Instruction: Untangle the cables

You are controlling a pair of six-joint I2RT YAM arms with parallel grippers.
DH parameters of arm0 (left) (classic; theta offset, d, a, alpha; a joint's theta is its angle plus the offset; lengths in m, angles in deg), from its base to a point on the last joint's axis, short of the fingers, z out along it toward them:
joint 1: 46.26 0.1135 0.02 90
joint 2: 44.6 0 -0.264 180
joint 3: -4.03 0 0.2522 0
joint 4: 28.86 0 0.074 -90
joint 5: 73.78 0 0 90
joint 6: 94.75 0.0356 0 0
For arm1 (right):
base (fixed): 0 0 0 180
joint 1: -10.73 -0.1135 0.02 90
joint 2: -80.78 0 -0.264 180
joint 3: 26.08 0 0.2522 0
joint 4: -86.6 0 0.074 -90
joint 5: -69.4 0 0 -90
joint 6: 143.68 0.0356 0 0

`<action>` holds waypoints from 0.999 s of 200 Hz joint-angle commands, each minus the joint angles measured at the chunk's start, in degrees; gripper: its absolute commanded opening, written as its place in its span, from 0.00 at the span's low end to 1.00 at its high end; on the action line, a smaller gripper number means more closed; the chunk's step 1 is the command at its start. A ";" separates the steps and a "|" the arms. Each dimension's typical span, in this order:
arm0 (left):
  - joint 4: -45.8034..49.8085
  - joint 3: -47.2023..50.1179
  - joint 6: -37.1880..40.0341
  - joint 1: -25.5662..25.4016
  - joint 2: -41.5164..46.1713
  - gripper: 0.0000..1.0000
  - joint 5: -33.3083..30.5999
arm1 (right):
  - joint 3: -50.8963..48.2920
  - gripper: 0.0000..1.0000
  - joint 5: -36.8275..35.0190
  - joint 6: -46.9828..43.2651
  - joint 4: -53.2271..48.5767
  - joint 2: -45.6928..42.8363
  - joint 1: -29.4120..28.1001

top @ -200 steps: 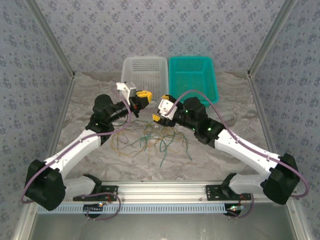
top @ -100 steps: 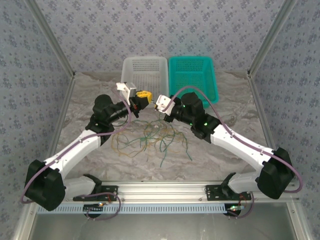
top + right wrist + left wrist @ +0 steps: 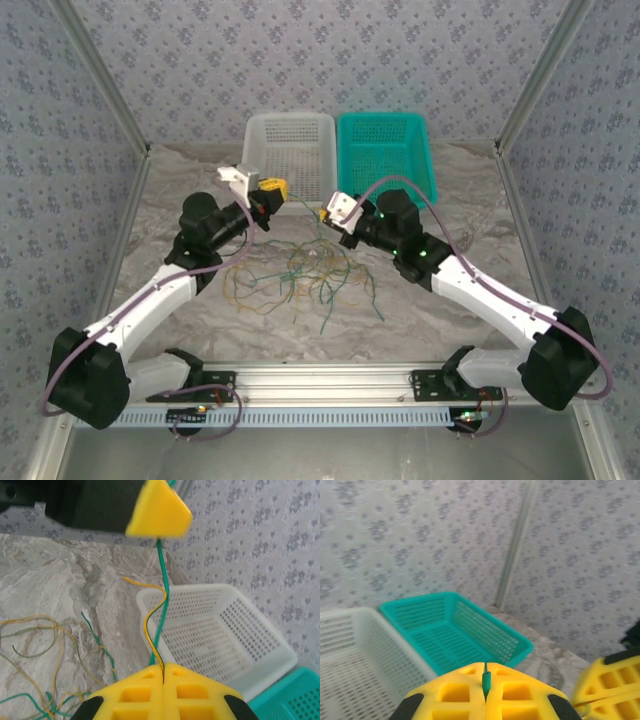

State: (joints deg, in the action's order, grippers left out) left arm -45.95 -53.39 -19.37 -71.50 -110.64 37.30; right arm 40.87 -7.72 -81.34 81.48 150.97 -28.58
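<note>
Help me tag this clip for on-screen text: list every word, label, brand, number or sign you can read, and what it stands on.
None: no word, number or logo can be read.
White basket, teal basket: plain mesh, no label.
Left gripper, right gripper: plain yellow fingers, unmarked, each shut on cables.
Board by the rail: any print too small to read.

Open flanks, crowded middle
White basket (image 3: 289, 140) and teal basket (image 3: 385, 150) wall the far edge; cables (image 3: 290, 275) litter the table (image 3: 470, 190) centre.
</note>
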 commanded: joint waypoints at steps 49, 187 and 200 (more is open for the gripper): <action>-1.15 4.08 -0.92 2.47 5.46 0.00 -8.75 | -2.12 0.00 -3.21 25.27 6.92 -7.89 8.85; 5.40 -23.42 2.65 14.13 -3.39 0.00 -13.06 | 34.57 0.00 -1.71 41.96 -7.19 3.13 31.64; 5.77 -26.45 2.60 15.86 -6.00 0.00 -14.41 | 38.64 0.00 -1.62 43.18 -8.06 5.74 34.27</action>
State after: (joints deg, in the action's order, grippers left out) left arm -41.80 -74.11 -18.23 -58.36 -113.16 27.01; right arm 72.30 -8.62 -41.64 76.65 153.44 1.43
